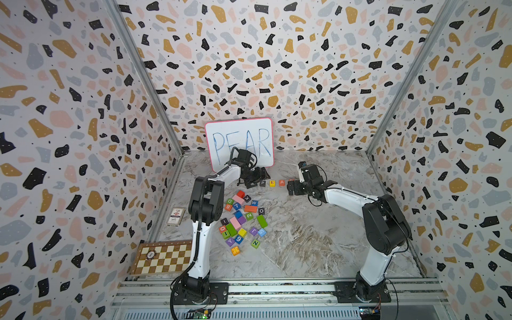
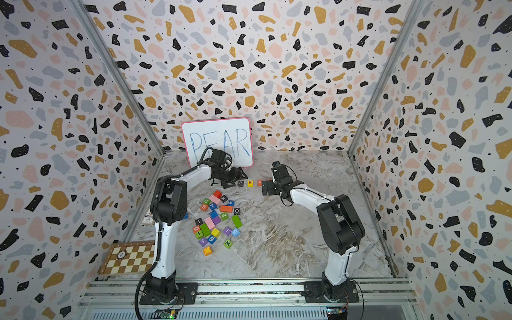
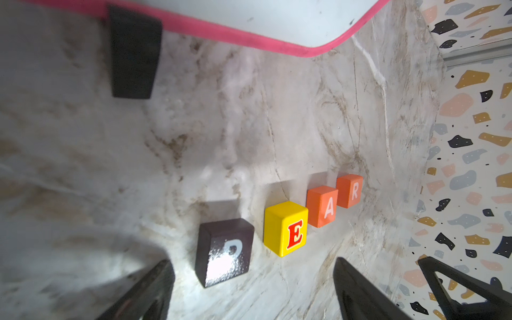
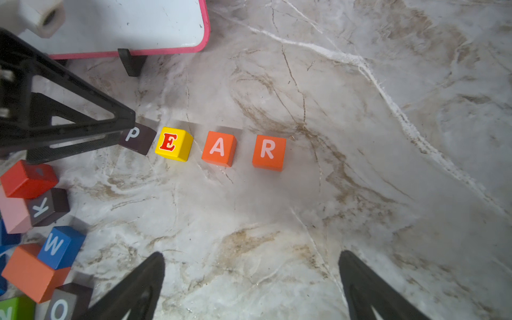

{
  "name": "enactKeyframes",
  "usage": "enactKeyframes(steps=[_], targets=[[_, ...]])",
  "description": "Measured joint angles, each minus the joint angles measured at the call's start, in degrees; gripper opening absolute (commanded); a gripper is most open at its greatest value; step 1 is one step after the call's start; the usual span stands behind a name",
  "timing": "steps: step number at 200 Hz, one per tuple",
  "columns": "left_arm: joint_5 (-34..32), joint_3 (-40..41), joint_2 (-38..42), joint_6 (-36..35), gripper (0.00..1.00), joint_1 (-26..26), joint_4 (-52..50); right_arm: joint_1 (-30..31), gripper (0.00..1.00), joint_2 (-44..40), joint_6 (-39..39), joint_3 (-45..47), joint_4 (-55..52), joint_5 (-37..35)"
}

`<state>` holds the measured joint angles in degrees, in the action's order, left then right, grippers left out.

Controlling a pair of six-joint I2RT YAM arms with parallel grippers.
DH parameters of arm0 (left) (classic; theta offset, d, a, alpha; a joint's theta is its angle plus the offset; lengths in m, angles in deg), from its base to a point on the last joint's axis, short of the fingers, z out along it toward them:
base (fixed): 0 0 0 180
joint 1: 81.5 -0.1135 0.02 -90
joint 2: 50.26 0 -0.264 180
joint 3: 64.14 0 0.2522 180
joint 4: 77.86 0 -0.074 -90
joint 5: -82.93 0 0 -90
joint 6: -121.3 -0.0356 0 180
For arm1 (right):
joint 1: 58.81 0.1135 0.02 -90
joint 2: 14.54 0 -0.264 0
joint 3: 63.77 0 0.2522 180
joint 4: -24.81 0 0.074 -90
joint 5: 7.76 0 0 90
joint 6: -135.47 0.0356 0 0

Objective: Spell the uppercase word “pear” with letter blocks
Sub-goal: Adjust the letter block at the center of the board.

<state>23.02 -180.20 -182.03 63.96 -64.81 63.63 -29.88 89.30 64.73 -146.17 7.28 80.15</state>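
Spread wide and empty, the right pincer (image 4: 250, 256) hangs over bare tabletop (image 4: 360, 194), with the block row between it and the whiteboard (image 4: 124, 25). Four letter blocks (image 1: 272, 182) sit just in front of that whiteboard: black P block (image 4: 137, 138), yellow E block (image 4: 173, 144), orange A block (image 4: 219, 148), orange-red R block (image 4: 268, 152), R farthest beyond its corner. Also spread, the left pincer (image 3: 252, 264) flanks P without pinching it. These cubes look light, rigid and glossy, probably slippery. Opposite side faces suit a grip, though P and E stand nearly touching, leaving little finger room.
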Motion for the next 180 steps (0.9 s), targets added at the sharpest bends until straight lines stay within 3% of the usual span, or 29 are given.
enactKeyframes(steps=[180], targets=[[1.6, 2.2, 0.6, 1.5, 0.88, 0.8, 3.4, -0.2, 0.99, 0.9, 0.2, -0.2, 0.0, 1.3]])
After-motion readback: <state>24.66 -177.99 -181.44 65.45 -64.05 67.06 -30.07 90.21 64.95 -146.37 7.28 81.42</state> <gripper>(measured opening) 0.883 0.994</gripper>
